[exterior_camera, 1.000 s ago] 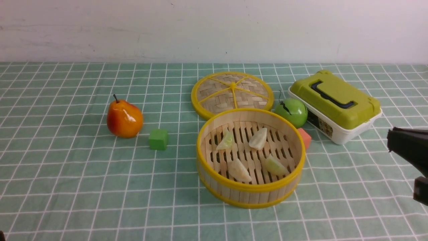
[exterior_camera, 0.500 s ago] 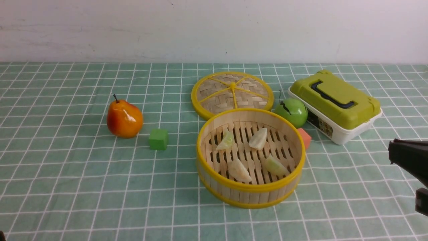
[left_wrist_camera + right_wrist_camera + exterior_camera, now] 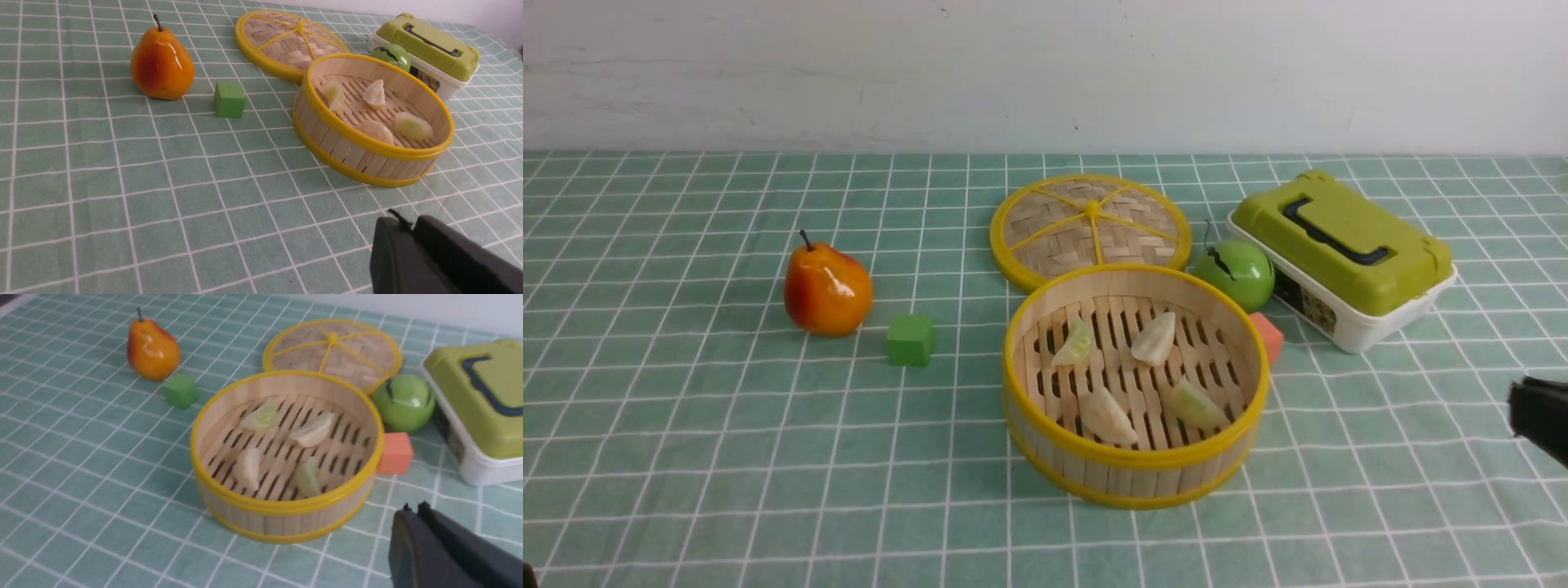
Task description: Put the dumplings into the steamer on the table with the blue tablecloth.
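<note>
On the checked cloth point(image 3: 686, 449), my left gripper point(image 3: 408, 222) hangs with fingers pressed together on nothing, then come the pear point(image 3: 827, 286), the green cube point(image 3: 910, 340), the steamer point(image 3: 1135, 469) with four dumplings point(image 3: 1153, 339) on its slatted floor, and my right gripper point(image 3: 413, 509), likewise closed and empty.
</note>
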